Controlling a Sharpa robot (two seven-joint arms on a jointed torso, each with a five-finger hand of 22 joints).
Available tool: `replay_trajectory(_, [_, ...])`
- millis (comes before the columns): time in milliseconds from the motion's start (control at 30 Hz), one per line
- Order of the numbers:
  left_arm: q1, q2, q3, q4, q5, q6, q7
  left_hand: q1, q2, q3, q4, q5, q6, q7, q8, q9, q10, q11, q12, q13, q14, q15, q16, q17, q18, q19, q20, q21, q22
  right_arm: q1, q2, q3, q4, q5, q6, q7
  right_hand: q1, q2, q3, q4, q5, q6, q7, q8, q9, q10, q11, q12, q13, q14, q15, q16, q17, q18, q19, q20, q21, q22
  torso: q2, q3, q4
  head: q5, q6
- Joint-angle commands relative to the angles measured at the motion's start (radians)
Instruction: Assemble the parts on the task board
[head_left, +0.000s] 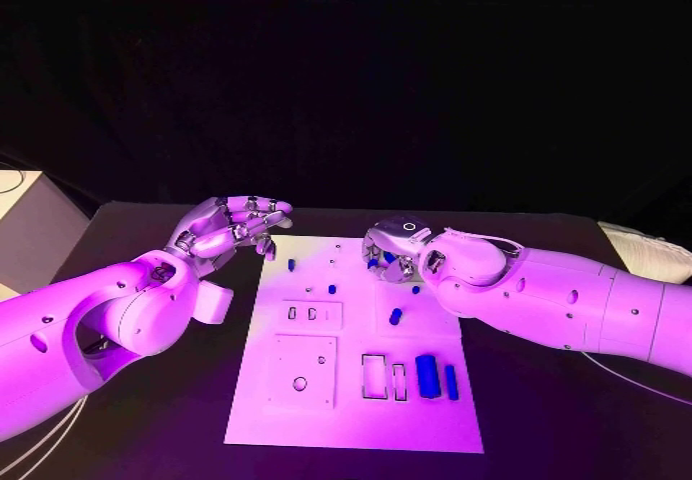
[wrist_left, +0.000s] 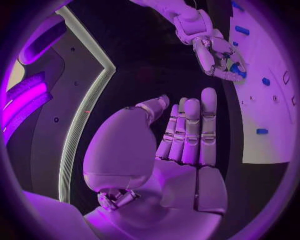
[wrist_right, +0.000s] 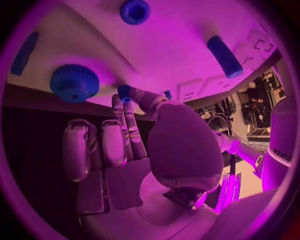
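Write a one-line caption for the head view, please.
Right robot hand pinches a small blue part above the white task board; left robot hand hovers open.

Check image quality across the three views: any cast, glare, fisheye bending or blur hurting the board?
Head view: magenta light tints the task board and both arms; the background is black. Left wrist view: fisheye curves the board's edge, the left hand looms large, and the right hand looks small. Right wrist view: the board bows, and the round knurled part looks soft.
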Motion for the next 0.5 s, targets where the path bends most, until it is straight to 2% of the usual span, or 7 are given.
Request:
replay_trajectory(33, [0.000,0.001,0.001,0.000,-0.005,0.012,0.002,-0.002,0.004,0.004,-0.004,0.000,-0.008,0.003,0.005,0.002,-0.004,0.000,0.006,0.002,-0.004,0.002,-0.002,0.002,0.007,-0.008,0.002,0.008,0.002,0.000,-0.001,0.000,0.008,-0.021,-0.067,-0.016,0.034,0.032,0.007,-0.013,0.003,0.010,0.000,0.006,0.004,0.042,-0.031,0.005,0.019,0.022,-0.009,0.007,0.002,0.005,0.000,-0.006,0.003,0.003,0.000,-0.0016,-0.0015,-0.001,0.005])
replay_trajectory(267, [0.000,0.001,0.001,-0.001,-0.005,0.011,0.002,-0.002,0.004,0.004,-0.004,0.000,-0.008,0.003,0.005,0.002,-0.004,0.000,0.006,0.002,-0.004,0.002,-0.002,0.002,0.007,-0.008,0.002,0.008,0.002,0.000,0.000,0.001,0.020,-0.030,-0.125,-0.044,0.029,0.031,0.005,-0.014,0.001,0.011,0.001,0.009,0.008,0.045,-0.030,0.005,0.021,0.022,-0.009,0.008,0.004,0.005,0.001,-0.007,0.005,0.005,0.001,-0.0036,0.0007,-0.001,0.008])
replay_trajectory(367, [0.000,0.001,0.001,-0.003,-0.005,0.011,0.004,-0.002,0.004,0.004,-0.004,0.000,-0.008,0.003,0.005,0.002,-0.004,0.000,0.006,0.002,-0.004,0.002,-0.002,0.002,0.007,-0.008,0.002,0.008,0.002,0.000,0.009,0.001,0.015,-0.036,-0.161,-0.061,0.029,0.030,0.004,-0.015,-0.001,0.010,0.001,0.009,0.009,0.044,-0.030,0.004,0.022,0.022,-0.009,0.009,0.004,0.005,0.001,-0.007,0.005,0.006,0.002,-0.0029,0.0009,0.000,0.013])
replay_trajectory(400, [0.000,0.001,0.001,-0.003,-0.005,0.011,0.005,-0.001,0.004,0.004,-0.004,-0.001,-0.008,0.003,0.006,0.002,-0.005,0.000,0.007,0.002,-0.005,0.002,-0.002,0.001,0.007,-0.009,0.002,0.008,0.002,0.000,0.014,0.001,0.013,-0.038,-0.170,-0.068,0.029,0.030,0.004,-0.018,-0.019,0.009,0.001,0.012,0.013,0.045,-0.031,0.003,0.024,0.022,-0.009,0.010,0.006,0.004,0.002,-0.007,0.006,0.009,0.002,-0.0030,0.0008,0.000,0.013])
replay_trajectory(500, [0.000,0.000,0.001,-0.003,-0.005,0.010,0.005,-0.002,0.004,0.003,-0.004,-0.001,-0.008,0.004,0.006,0.002,-0.006,0.001,0.007,0.002,-0.004,0.002,-0.001,0.001,0.007,-0.009,0.002,0.009,0.002,0.000,0.026,0.001,0.004,-0.043,-0.186,-0.083,0.029,0.030,0.004,-0.019,-0.024,0.009,0.001,0.012,0.014,0.046,-0.031,0.003,0.025,0.022,-0.009,0.011,0.007,0.004,0.002,-0.007,0.007,0.010,0.005,-0.0020,0.0001,-0.001,0.013])
